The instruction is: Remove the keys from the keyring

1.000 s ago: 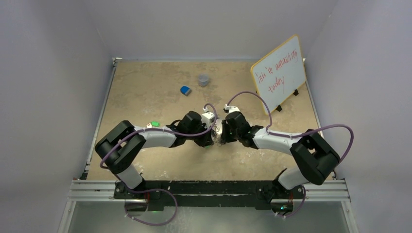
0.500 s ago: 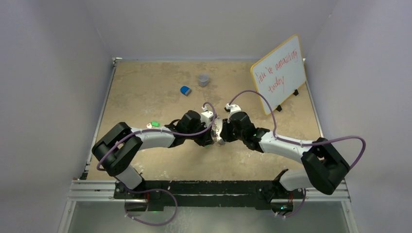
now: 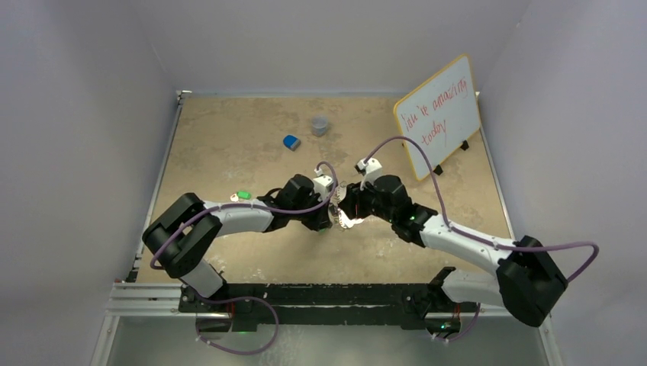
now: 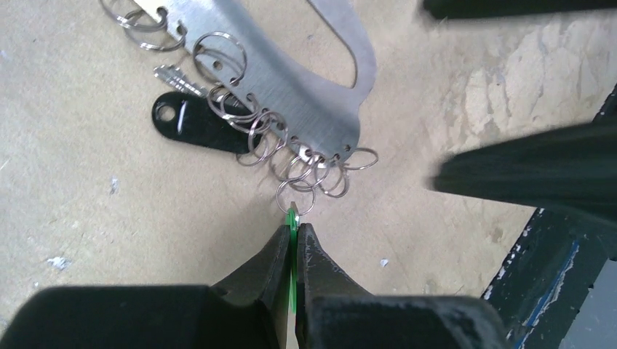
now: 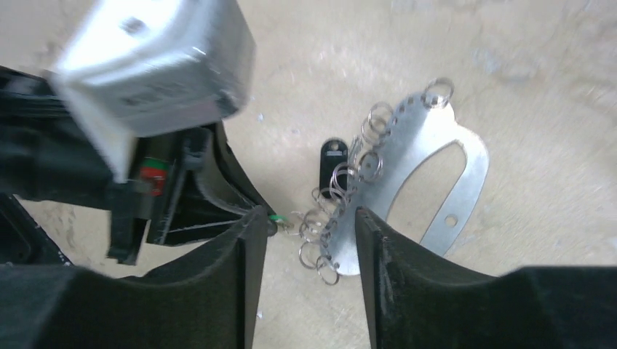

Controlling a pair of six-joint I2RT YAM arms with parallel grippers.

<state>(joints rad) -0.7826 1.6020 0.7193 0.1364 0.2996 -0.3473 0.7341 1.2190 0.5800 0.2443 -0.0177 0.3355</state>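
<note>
The keyring is a flat silver metal plate (image 4: 291, 80) with several small split rings along its edge and a black tag (image 4: 193, 123); it lies on the table. My left gripper (image 4: 293, 229) is shut on a green key head (image 4: 292, 218) that hangs on the ring (image 4: 295, 196) at the plate's corner. A bare silver key (image 4: 174, 76) lies by the tag. My right gripper (image 5: 309, 218) is open, hovering over the plate (image 5: 418, 156), its fingers on either side of the rings. From above, both grippers meet at the plate (image 3: 347, 219). A loose green key (image 3: 243, 195) lies to the left.
A blue lump (image 3: 291, 142) and a grey cup (image 3: 320, 125) sit at the back of the table. A whiteboard (image 3: 436, 114) with red writing leans at the back right. The left arm's wrist housing (image 5: 156, 58) is close by the right gripper.
The right arm's elbow has swung out to the right and nearer, and its gripper has turned over the plate. The left gripper has stayed shut on the green key.
</note>
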